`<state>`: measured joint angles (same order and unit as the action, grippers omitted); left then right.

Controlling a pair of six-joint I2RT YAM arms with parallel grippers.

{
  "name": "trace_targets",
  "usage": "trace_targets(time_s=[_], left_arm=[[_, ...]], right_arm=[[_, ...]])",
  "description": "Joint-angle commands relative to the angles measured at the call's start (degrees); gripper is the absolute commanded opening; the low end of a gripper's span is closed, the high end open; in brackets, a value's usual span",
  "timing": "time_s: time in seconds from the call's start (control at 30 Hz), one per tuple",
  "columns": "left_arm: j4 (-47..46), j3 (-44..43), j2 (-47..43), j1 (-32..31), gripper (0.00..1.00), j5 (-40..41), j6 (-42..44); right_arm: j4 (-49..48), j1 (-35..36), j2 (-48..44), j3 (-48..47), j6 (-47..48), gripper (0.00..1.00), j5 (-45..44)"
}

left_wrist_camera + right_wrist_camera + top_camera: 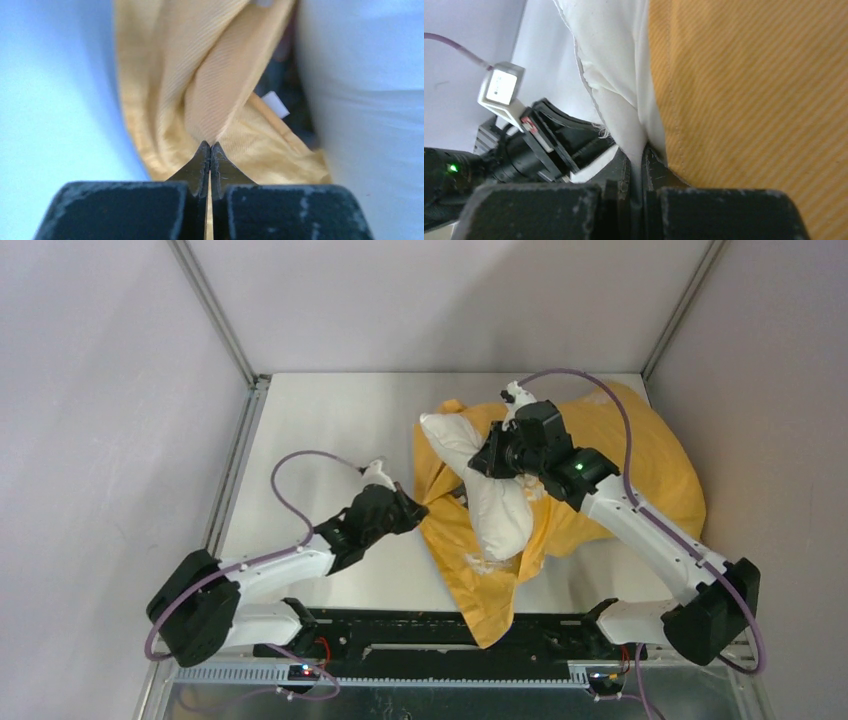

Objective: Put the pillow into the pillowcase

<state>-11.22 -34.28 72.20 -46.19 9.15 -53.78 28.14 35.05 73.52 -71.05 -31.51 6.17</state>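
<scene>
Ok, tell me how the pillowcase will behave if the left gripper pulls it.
Probably floppy: the pillowcase creases and folds where the left gripper pinches it. Thin cloth, so likely light, but the pillow lying on it may drag along.

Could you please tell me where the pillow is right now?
In the top view the pillow lies right of centre on the orange pillowcase, pinched by the right gripper, with the left gripper clamping the pillowcase's edge beside it.

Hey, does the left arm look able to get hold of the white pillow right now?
Probably not yet. The pillow lies close by, but the left claw is shut on the pillowcase edge and would have to let go first.
</scene>
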Motion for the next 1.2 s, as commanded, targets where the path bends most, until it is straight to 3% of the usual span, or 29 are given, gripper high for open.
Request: trace_targets(time_s=[0.0, 0.2, 0.37, 0.63, 0.93, 1.17], left_arm=[[0.88, 8.99, -4.71, 4.5, 0.0, -1.99, 1.01], [-4.37, 15.72, -6.67, 6.53, 0.0, -5.55, 3.66], [-3.01, 11.43, -5.37, 7.2, 0.01, -7.76, 6.84], [3.27, 1.21, -2.8, 7.06, 0.25, -6.25, 13.33], [12.89, -10.7, 1.7, 5.54, 0.43, -1.98, 23.69], [7.59, -12.78, 10.22, 4.5, 0.53, -2.78, 24.28]], right_arm=[[-7.97, -0.87, 0.81, 4.28, -2.15, 0.0, 1.39], [-14.11, 0.0, 1.9, 10.11, -3.71, 0.0, 6.04], [-16.44, 3.09, 2.31, 11.02, -4.21, 0.0, 6.33], [-18.63, 3.28, 0.61, 11.04, -5.91, 0.0, 7.58], [-18.99, 3.15, -0.42, 10.98, -6.96, 0.0, 7.74], [-18.37, 2.84, -0.15, 9.67, -7.25, 0.0, 7.23]])
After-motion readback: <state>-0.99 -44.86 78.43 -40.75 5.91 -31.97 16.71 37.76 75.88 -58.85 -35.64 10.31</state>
